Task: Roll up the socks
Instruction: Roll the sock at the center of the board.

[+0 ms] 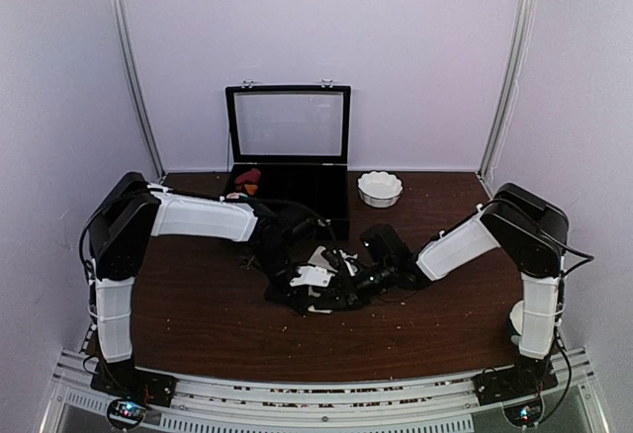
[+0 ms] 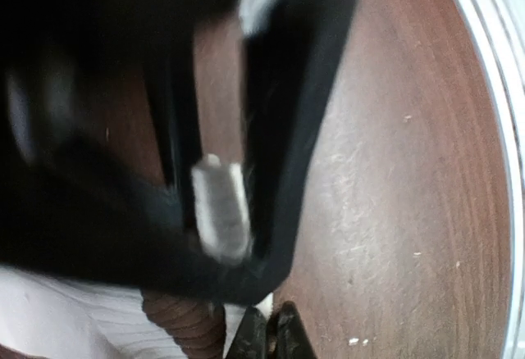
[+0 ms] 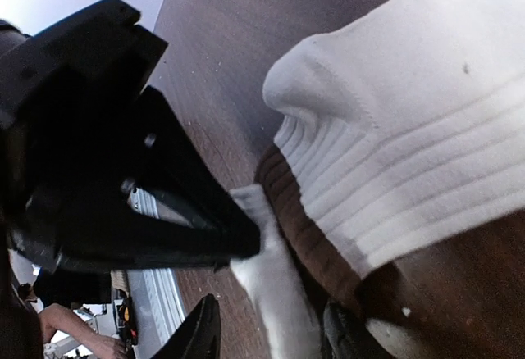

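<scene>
Left gripper [image 2: 269,336]: closed, pinching the socks [image 3: 410,129].
Right gripper [image 3: 271,338]: part-open, straddling sock fabric.
Position: bench [image 1: 198,314] centre.

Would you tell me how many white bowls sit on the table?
2: a fluted white bowl at the back, right of the open black box, and another at the front right, partly hidden by the right arm; others may be hidden.

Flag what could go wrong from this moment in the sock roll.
1. The left pincer seems shut on only a thin strip of the cream sock; it could slip out and the roll loosen.
2. The right pincer stands open around that same strip, close beside the left one; the two could collide.
3. The brown ribbed fabric peeks out under the cream fold and may be left out of the roll.
</scene>
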`<state>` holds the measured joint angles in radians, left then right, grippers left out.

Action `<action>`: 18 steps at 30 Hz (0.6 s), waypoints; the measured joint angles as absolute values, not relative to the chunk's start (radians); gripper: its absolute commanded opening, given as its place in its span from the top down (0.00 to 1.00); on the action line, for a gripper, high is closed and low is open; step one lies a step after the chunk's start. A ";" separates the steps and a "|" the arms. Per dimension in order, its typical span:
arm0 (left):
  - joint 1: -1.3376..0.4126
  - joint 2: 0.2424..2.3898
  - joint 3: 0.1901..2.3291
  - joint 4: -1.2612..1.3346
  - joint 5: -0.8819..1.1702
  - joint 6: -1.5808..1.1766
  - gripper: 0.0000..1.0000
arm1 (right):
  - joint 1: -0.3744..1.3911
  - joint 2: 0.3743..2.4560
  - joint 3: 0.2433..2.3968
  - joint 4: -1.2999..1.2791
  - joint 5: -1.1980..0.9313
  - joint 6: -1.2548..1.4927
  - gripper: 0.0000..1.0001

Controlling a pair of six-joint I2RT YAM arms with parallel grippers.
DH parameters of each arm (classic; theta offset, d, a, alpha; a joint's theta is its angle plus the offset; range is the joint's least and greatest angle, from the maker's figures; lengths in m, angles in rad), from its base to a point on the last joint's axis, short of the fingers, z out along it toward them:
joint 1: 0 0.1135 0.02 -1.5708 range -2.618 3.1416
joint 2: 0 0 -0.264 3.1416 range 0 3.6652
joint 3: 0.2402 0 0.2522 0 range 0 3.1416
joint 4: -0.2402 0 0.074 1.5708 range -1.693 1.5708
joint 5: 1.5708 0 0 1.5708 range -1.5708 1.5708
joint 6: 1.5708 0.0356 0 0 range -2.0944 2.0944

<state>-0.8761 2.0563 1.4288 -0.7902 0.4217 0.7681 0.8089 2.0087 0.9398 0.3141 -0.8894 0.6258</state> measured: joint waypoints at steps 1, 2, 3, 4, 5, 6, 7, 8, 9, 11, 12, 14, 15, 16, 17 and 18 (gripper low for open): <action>-0.870 2.068 1.436 -0.805 0.428 0.756 1.00 | 0.807 1.993 0.925 0.312 -0.876 0.619 0.52; -0.861 2.080 1.445 -0.819 0.454 0.756 1.00 | 0.806 1.977 0.910 0.311 -0.857 0.612 0.52; -0.854 2.093 1.459 -0.839 0.473 0.750 1.00 | 0.803 1.960 0.892 0.311 -0.839 0.604 0.51; -0.849 2.103 1.470 -0.852 0.485 0.741 1.00 | 0.801 1.937 0.867 0.313 -0.817 0.596 0.50; -0.845 2.112 1.481 -0.865 0.495 0.731 1.00 | 0.800 1.919 0.847 0.316 -0.800 0.589 0.50; -0.842 2.119 1.489 -0.874 0.501 0.720 1.00 | 0.799 1.899 0.824 0.318 -0.780 0.578 0.50; -0.840 2.125 1.496 -0.881 0.505 0.698 1.00 | 0.799 1.882 0.805 0.322 -0.768 0.569 0.50; -0.838 2.130 1.502 -0.889 0.509 0.684 1.00 | 0.801 1.867 0.785 0.327 -0.755 0.559 0.50; -0.835 2.135 1.508 -0.894 0.513 0.669 1.00 | 0.802 1.853 0.766 0.331 -0.743 0.550 0.50; -0.832 2.145 1.520 -0.908 0.522 0.648 1.00 | 0.802 1.822 0.727 0.350 -0.715 0.533 0.51; -0.830 2.150 1.526 -0.915 0.528 0.641 1.00 | 0.804 1.808 0.707 0.358 -0.702 0.526 0.52; -0.820 2.165 1.544 -0.935 0.549 0.627 1.00 | 0.805 1.768 0.653 0.389 -0.671 0.515 0.54; -0.813 2.175 1.554 -0.948 0.564 0.620 1.00 | 0.807 1.748 0.625 0.405 -0.654 0.507 0.52; -0.807 2.182 1.562 -0.957 0.577 0.616 1.00 | 0.809 1.719 0.585 0.423 -0.622 0.501 0.46; -0.798 2.192 1.571 -0.973 0.593 0.611 1.00 | 0.812 1.683 0.545 0.437 -0.591 0.492 0.42; -0.790 2.200 1.579 -0.984 0.606 0.607 1.00 | 0.818 1.643 0.505 0.447 -0.553 0.485 0.30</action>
